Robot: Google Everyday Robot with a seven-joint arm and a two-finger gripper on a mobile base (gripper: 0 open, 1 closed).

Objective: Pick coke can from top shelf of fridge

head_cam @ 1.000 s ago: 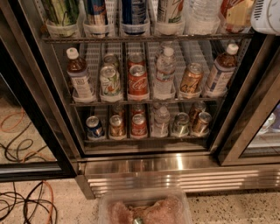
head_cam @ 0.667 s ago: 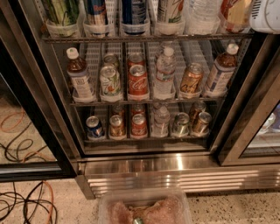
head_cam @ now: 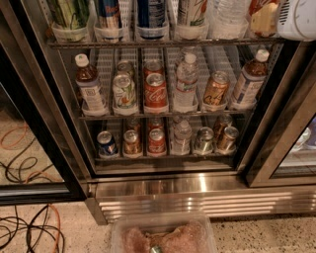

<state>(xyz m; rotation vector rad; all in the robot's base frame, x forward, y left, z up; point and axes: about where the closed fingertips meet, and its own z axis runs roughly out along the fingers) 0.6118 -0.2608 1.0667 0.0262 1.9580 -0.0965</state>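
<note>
The fridge (head_cam: 163, 190) stands open in front of me, with a black frame and a stainless steel base. The top shelf (head_cam: 163, 43) is the uppermost wire rack in view. Its clear holders carry a green bottle, dark blue cans (head_cam: 150, 12) and other drinks. A red coke can (head_cam: 156, 91) with white script stands in the middle of the rack below. Another red can (head_cam: 156, 141) stands on the lowest rack. A white part of my arm (head_cam: 297, 19) shows at the top right corner. My gripper is in view beside it.
The coke can has a green-white can (head_cam: 124, 92) on its left and a water bottle (head_cam: 186, 81) on its right. A gold-orange can (head_cam: 216, 90) and brown bottles share that rack. A clear tub (head_cam: 163, 234) sits at the bottom edge. Cables (head_cam: 29, 227) lie on the floor at left.
</note>
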